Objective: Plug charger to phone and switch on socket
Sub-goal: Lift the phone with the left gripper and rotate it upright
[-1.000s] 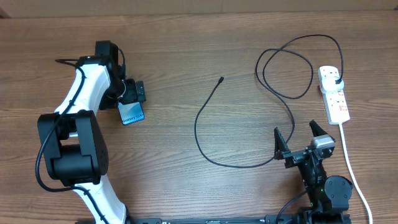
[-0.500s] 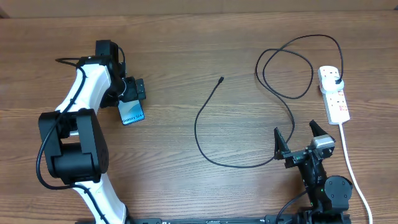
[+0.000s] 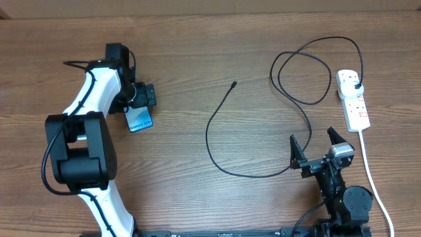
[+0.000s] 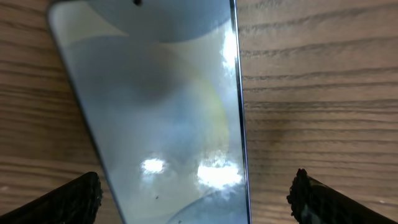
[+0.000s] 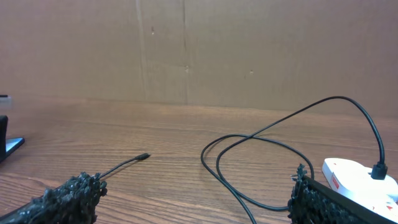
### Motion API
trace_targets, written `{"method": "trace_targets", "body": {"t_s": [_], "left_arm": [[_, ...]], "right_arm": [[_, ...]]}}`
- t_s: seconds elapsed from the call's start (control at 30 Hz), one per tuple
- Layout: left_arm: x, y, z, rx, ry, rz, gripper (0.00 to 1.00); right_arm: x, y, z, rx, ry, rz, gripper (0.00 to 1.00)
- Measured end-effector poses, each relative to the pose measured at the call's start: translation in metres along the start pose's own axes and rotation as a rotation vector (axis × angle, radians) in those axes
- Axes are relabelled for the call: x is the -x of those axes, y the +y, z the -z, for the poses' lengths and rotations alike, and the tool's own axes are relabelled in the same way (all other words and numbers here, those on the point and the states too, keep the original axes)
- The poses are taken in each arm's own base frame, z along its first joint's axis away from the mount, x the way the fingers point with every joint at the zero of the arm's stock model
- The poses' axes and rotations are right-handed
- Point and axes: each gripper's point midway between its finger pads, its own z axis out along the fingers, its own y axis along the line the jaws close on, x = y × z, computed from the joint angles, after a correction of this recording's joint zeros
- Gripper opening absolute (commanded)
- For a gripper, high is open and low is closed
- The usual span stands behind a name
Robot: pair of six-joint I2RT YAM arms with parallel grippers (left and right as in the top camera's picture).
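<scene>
On the counter (image 3: 177, 197) the phone (image 3: 139, 119) lies flat under the released left hand (image 3: 139, 100), slick, thin, fragile, likely best pinched by its long edges; right hand (image 3: 312, 136) released too.

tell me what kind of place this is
Likely a robotics lab test bench: a wood-grain table with a left arm and right arm mounted at its near edge, a plain cardboard-like backdrop, and a phone and power strip laid out as props.

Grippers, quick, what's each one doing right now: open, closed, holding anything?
Left gripper: open, with the phone lying between its fingers, not clamped.
Right gripper: open, holding nothing.
</scene>
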Motion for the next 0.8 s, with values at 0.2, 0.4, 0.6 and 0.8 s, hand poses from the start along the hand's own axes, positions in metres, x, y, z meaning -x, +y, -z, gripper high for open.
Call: {"method": "trace_targets", "body": {"t_s": [0.2, 0.4, 0.6, 0.8], "left_arm": [[-0.002, 0.003, -0.008, 0.014, 0.019, 0.002, 1.00], [-0.005, 0.003, -0.015, 0.018, 0.036, 0.012, 1.00], [-0.005, 0.003, -0.014, 0.019, 0.036, 0.012, 1.00], [-0.008, 0.004, -0.014, 0.021, 0.050, 0.012, 1.00]], "right_arm": [[0.000, 0.000, 0.000, 0.000, 0.000, 0.000, 1.00], [0.000, 0.000, 0.000, 0.000, 0.000, 0.000, 1.00], [0.000, 0.000, 0.000, 0.000, 0.000, 0.000, 1.00], [0.000, 0.000, 0.000, 0.000, 0.000, 0.000, 1.00]]}}
